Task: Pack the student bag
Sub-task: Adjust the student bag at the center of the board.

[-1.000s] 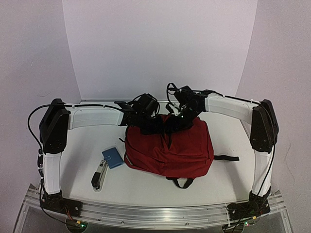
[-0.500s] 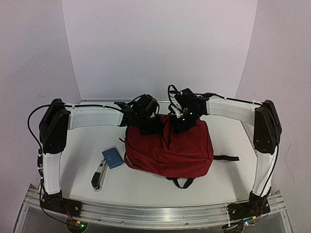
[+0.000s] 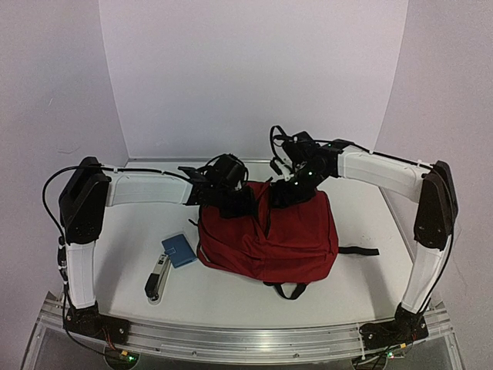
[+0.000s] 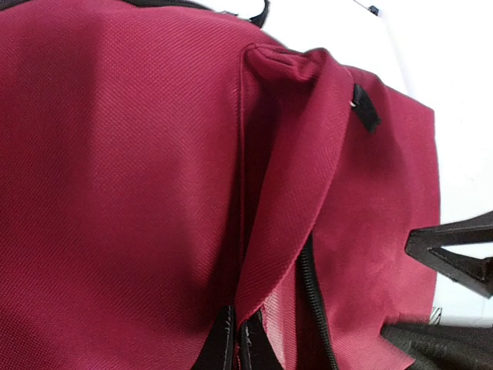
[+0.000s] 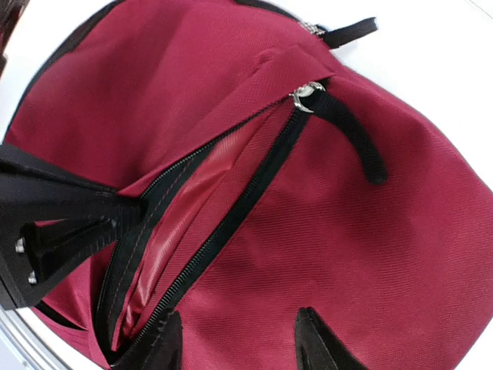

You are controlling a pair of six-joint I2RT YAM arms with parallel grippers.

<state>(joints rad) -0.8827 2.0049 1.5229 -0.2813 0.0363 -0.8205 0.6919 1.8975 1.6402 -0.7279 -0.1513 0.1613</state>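
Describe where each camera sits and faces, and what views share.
Top external: above and behind the robot, facing down at the table; left gripper and right gripper at the student bag.
Left wrist: faces along the bag; own fingers pinch its fabric.
Right wrist: faces down into the open zipper; own fingers apart.
Shared: each wrist view shows the other gripper.

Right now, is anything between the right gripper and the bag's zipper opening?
Nothing visible does. The right gripper hangs open right over the student bag, its zipper opening bare below. The left gripper pinches the bag's flap off to the side.
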